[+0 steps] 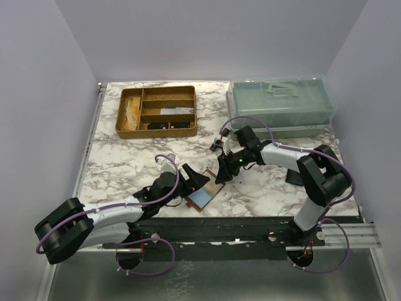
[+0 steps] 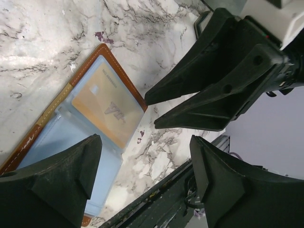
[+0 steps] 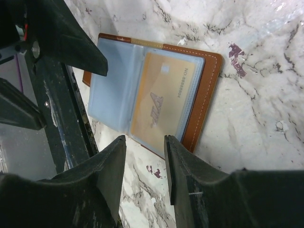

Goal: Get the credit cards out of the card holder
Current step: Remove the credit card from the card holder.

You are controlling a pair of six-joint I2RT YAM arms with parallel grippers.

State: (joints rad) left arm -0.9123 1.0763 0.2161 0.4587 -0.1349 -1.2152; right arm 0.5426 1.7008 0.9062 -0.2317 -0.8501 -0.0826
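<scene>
The tan-orange rectangular plastic card carries a slanted logo at its centre and a row of small digits along one edge. Both are too faint to read; a pale square chip sits near one end. It lies under a glossy clear sleeve in the reddish-brown stitched leather card holder, which is spread open and flat on the white-and-grey marble-patterned table top. The holder lies close to the near edge, just ahead of the black metal rail, between the two claws. Its other pocket shows a light blue card behind the same shiny plastic. Pale stitching follows the holder's rounded corners, and bare marble lies around its far and right sides. The left gripper hangs over the blue half with its black wedge-shaped fingers spread wide, grasping nothing; whether one finger touches the sleeve cannot be told. The right gripper is poised at the tan card's side of the holder, its tapered black fingers parted by a narrow gap. Well apart at the far side stand a gold-brown divided rectangular tray and a pale green translucent plastic box with a lid handle.
</scene>
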